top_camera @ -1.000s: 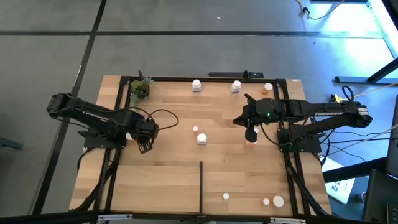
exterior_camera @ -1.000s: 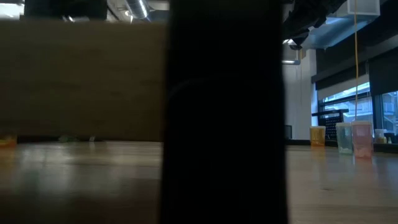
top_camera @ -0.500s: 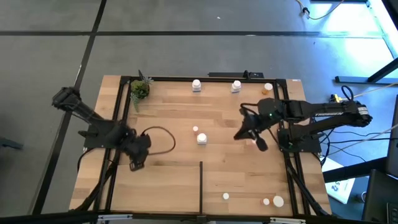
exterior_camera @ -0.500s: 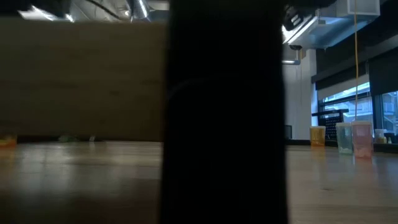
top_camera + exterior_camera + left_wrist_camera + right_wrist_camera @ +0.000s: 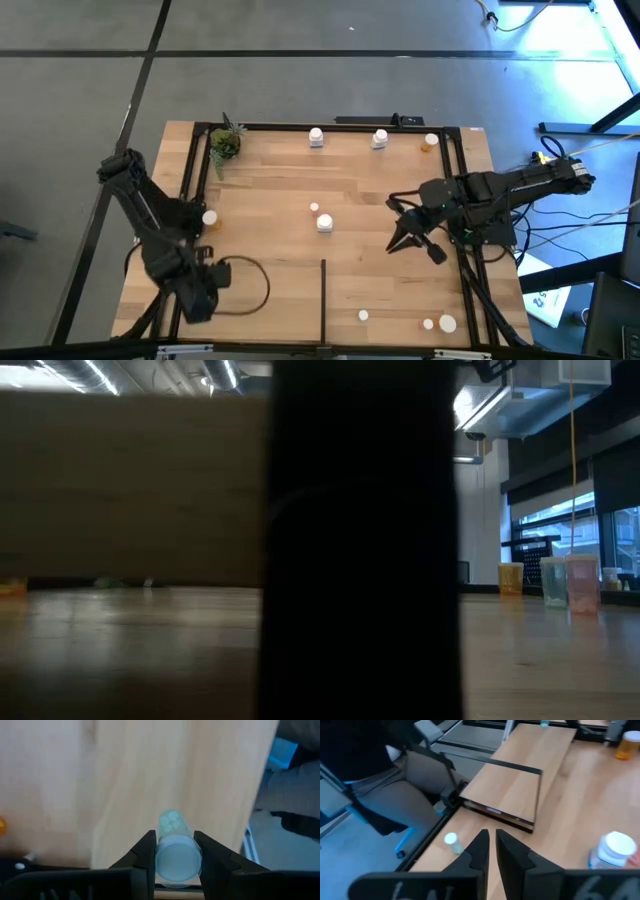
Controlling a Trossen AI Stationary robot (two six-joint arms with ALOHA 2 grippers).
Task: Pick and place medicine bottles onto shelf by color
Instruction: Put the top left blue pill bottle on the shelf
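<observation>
Left wrist view: the left gripper (image 5: 176, 854) clamps a pale green bottle (image 5: 171, 822) by its white-capped end, above bare wood. In the high view this gripper (image 5: 195, 297) hangs over the shelf's (image 5: 270, 180) near left corner. The step appears to be carrying the bottle to its colour group. Next it likely needs lowering, setting upright and letting go.

The right gripper (image 5: 410, 238) hovers over the right middle, fingers (image 5: 480, 851) nearly together and empty. A fresh pick would need them spread first.

Besides the held bottle, nine show on the wood:
- Three lie by the near edge, right of the single divider (image 5: 323, 300).
- One sits at mid left.
- Two sit just apart at the centre.
- Three stand along the far edge, the rightmost orange (image 5: 430, 143).

One plant (image 5: 224, 146) stands in the far left corner.
</observation>
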